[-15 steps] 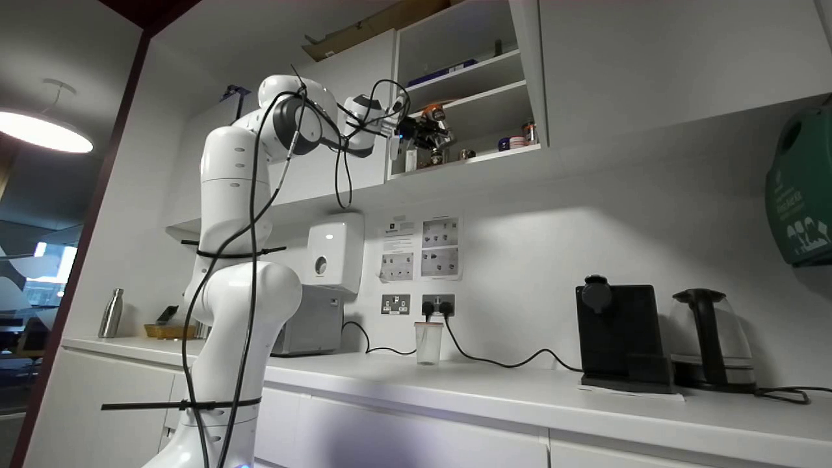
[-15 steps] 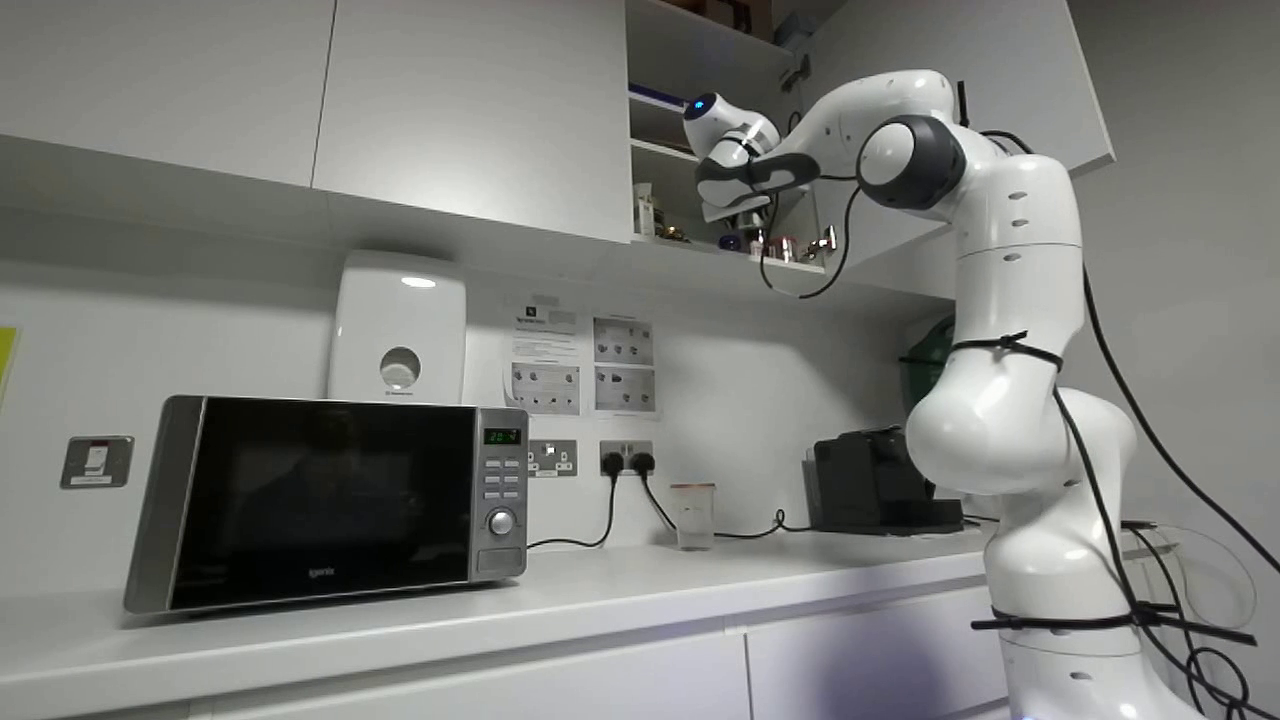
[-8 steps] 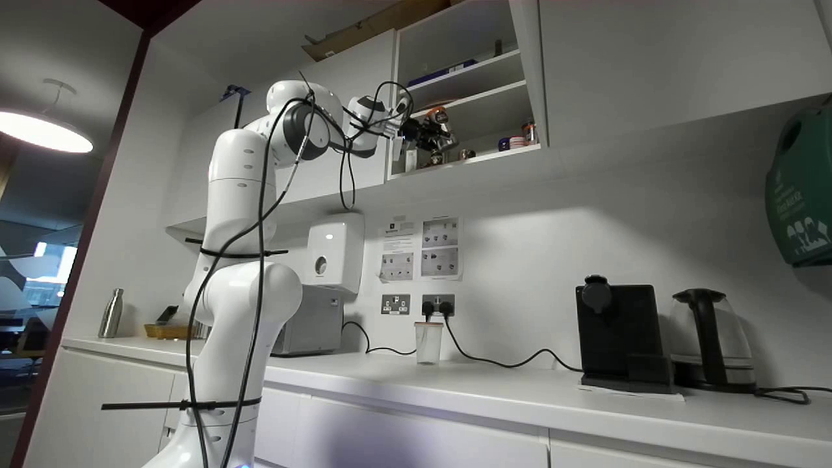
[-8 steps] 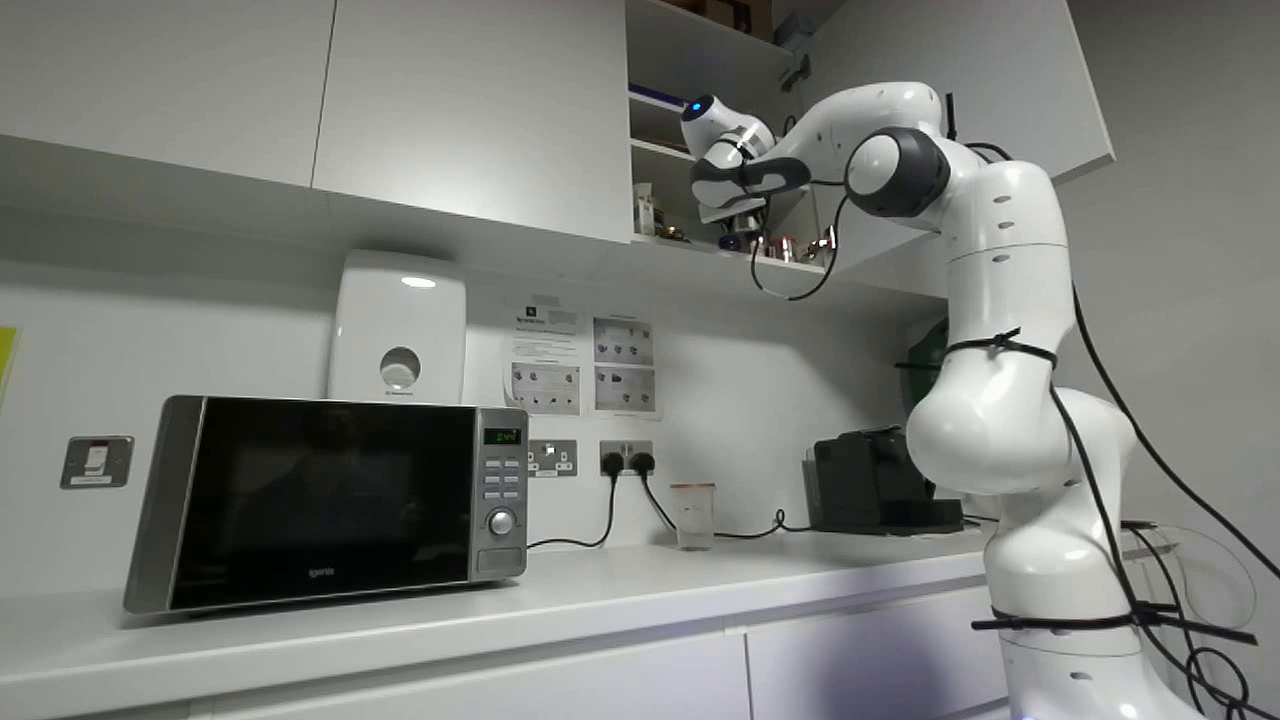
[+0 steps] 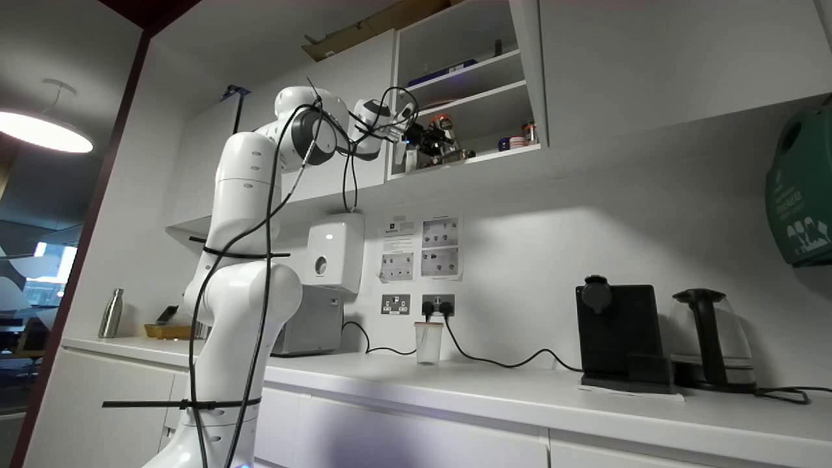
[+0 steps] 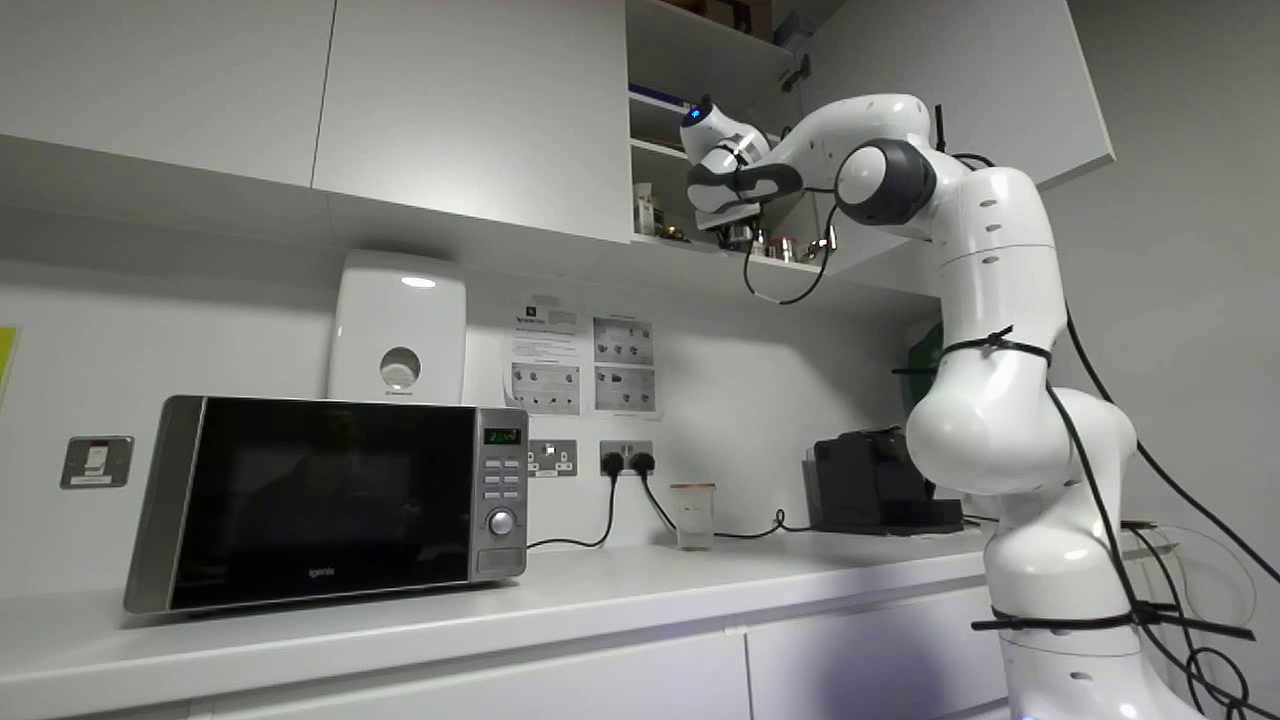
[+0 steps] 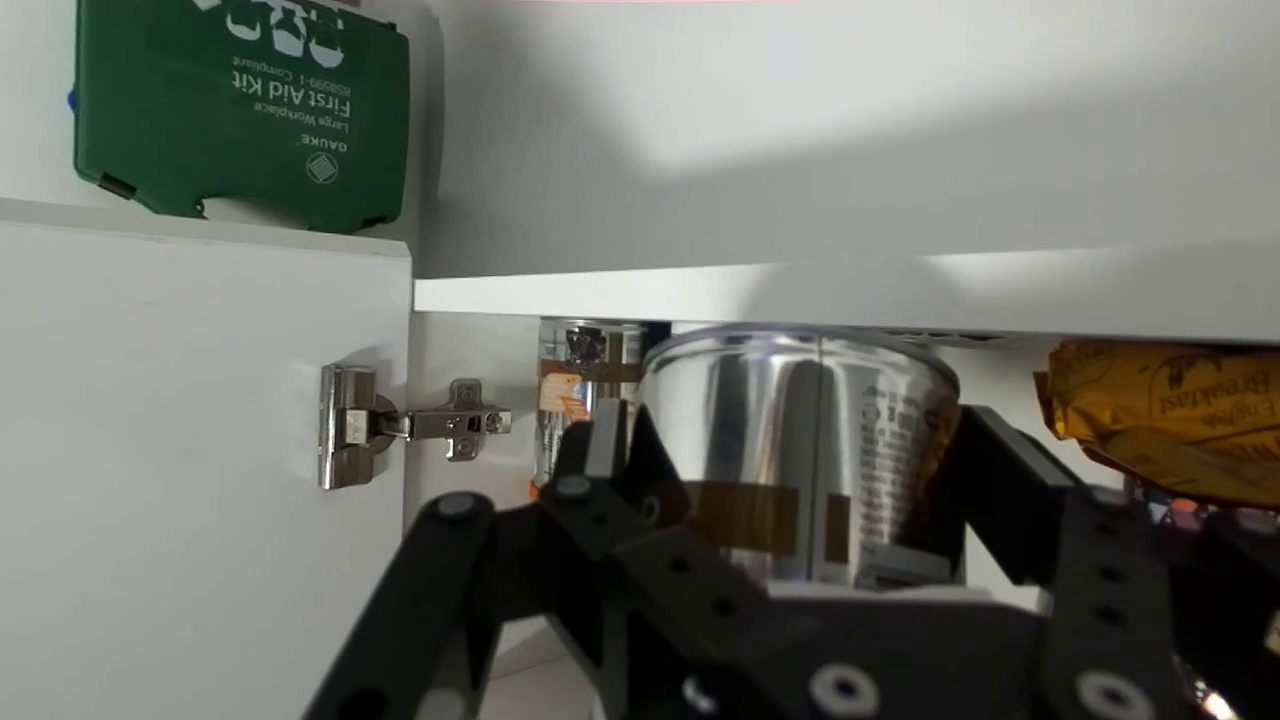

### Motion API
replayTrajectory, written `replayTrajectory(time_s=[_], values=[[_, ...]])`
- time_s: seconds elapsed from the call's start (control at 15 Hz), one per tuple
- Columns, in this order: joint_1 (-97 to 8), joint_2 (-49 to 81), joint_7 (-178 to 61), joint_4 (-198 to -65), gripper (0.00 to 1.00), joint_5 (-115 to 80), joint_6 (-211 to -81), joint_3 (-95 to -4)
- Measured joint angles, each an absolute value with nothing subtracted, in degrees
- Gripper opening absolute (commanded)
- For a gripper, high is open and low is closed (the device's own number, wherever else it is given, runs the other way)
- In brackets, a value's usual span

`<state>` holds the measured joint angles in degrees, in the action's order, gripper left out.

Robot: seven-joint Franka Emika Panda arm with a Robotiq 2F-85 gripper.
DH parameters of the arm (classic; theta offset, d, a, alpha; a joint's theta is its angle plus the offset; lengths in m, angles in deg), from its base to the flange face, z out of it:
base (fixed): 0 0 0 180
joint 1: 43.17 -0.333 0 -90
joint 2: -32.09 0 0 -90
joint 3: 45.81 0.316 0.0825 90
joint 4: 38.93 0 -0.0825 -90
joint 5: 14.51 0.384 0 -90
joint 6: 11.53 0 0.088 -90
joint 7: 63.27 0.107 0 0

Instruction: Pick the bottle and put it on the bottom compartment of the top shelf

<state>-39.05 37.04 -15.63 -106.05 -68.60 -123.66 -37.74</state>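
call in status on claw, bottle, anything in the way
Claw shut on silvery bottle. Held at opening of bottom compartment, touchdown unclear. Jar one side, orange packet the other, neither clearly blocking.

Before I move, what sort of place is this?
Likely an office kitchenette: a microwave and a kettle, plus a first aid kit marked "Large Workplace" in the wrist view.

Lower left: an Igenix microwave oven (image 6: 330, 505) on a white counter (image 6: 620, 590). Lower centre: a clear container (image 6: 693, 518) with a reddish rim; farther right, a black coffee machine (image 6: 878, 485). Along the right: a white Franka Panda arm (image 6: 1000, 250), with wrist (image 6: 735, 155) at upper centre before an open wall cabinet (image 6: 690, 55); small jars (image 6: 787, 248) in its lowest compartment (image 6: 672, 195).
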Motion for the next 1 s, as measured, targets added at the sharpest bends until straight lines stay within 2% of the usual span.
replayTrajectory(time_s=[1.0], values=[[-39.03,30.29,-20.39,-96.30,0.58,-68.03,-115.91,-38.00]])
